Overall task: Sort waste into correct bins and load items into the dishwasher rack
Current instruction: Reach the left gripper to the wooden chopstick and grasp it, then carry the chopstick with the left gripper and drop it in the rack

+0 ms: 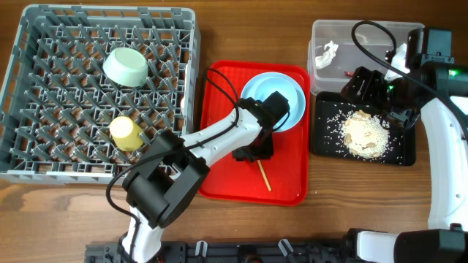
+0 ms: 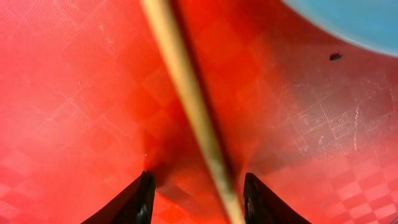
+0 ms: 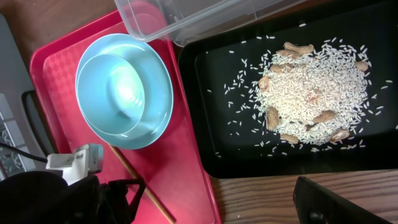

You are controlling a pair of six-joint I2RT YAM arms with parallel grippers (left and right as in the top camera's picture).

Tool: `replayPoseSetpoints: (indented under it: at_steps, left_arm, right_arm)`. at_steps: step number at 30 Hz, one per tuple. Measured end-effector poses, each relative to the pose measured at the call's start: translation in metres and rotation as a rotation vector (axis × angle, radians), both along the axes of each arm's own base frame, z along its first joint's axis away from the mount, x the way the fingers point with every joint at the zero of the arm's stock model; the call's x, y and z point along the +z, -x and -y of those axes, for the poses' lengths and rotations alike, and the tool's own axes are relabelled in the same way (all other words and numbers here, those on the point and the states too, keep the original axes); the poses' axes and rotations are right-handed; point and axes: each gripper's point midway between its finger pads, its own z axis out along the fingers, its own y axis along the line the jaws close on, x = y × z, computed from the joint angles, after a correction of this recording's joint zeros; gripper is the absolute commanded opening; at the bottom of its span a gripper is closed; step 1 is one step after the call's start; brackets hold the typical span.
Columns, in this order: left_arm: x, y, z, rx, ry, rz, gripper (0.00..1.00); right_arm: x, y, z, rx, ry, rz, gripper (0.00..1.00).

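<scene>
My left gripper [image 1: 254, 152] is open and low over the red tray [image 1: 219, 175]. Its fingers [image 2: 200, 198] straddle a wooden chopstick [image 2: 186, 93], which lies on the tray [image 1: 264, 177] and shows in the right wrist view [image 3: 146, 193]. The light blue bowl [image 1: 281, 102] sits in the light blue plate [image 1: 251, 86] on the tray. The yellow cup [image 1: 126, 134] and green bowl [image 1: 126, 66] stand in the grey rack [image 1: 29, 88]. My right gripper [image 1: 371, 89] is open and empty above the black tray [image 1: 325, 142] holding the rice scraps [image 1: 365, 133]. The fork is out of view.
The clear tub [image 1: 365, 33] behind the black tray holds a white tissue [image 1: 329, 51] and a bit of red wrapper [image 1: 345, 73]. The left arm lies across the red tray's left half. Bare wood runs along the table front [image 1: 351, 197].
</scene>
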Motion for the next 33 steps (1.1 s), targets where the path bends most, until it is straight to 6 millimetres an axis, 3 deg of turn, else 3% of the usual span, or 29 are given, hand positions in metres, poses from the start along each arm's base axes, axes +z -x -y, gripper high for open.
replayPoseSetpoints:
  at_steps: [8,14,20,28,33]
  left_arm:
    - [-0.005,0.004,-0.007,0.046,-0.024,-0.008,0.48]
    - [-0.006,0.007,-0.011,0.086,-0.029,-0.003,0.16]
    - [-0.006,0.006,-0.012,0.096,-0.031,0.0,0.04]
    - [-0.005,0.001,-0.017,0.126,-0.019,-0.01,0.04]
    - [-0.003,-0.013,-0.035,0.159,-0.018,0.001,0.04]
  right_arm:
    - [0.0,0.0,0.0,0.0,0.0,0.0,1.0]
    - [0.0,0.0,0.0,0.0,0.0,0.0,1.0]
    - [0.0,0.0,0.0,0.0,0.0,0.0,1.0]
    - [0.0,0.0,0.0,0.0,0.0,-0.001,1.0]
    - [0.0,0.0,0.0,0.0,0.0,-0.001,1.0]
